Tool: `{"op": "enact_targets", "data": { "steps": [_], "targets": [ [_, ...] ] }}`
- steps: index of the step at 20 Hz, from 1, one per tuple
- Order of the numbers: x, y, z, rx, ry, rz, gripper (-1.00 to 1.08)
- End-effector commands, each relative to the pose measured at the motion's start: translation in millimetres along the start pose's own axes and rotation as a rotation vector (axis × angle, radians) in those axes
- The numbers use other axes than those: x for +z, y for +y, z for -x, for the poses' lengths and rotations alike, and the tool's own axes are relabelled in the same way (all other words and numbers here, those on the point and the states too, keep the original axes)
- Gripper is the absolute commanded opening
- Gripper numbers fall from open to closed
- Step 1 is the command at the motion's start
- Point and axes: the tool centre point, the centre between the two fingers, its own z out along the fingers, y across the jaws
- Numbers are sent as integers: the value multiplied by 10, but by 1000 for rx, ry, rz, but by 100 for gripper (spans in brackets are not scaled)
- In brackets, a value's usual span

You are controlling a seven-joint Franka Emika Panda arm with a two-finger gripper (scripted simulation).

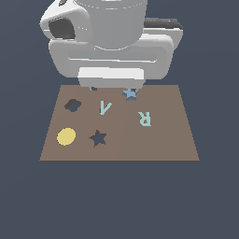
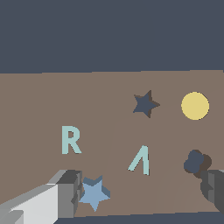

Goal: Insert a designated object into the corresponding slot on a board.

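You were looking at a flat brown board [image 1: 163, 140] filling the middle of the exterior view, with the grey-white arm looming over its far edge in the upper half of the frame. The light-blue star piece [image 1: 130, 94] lay on the board near that far edge, just right of centre in the exterior view, partly hidden under the arm. It was small, five-pointed, and a brighter blue than the pale teal letters V [image 1: 106, 108] and R [image 1: 145, 118] nearby. In the wrist view the star piece [image 2: 94, 194] sat just beside one finger [image 2: 70, 192] of the gripper [image 2: 142, 192]; whether they touched could not be told. The other finger [image 2: 214, 190] stood far off at the opposite edge, so the jaws were spread wide and held nothing. The dark navy star-shaped slot [image 1: 98, 138] lay toward the board's near edge, left of centre, well apart from the piece. A yellow disc [image 1: 66, 137] sat to its left, and a dark blob-shaped cutout [image 1: 72, 105] lay above that.
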Motion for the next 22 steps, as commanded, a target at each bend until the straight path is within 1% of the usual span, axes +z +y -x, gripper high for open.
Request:
{"op": "enact_targets", "data": {
  "steps": [1,6,11,15,22],
  "targets": [
    [0,0,0,0,0,0,100],
    [44,-12,39,7,-1,0,100],
    [183,-53,161,27,-5,-1,100],
    [371,-112,326,55,-10,-3,100],
    [830,-278,719,123,-22,-7,100]
  ]
}}
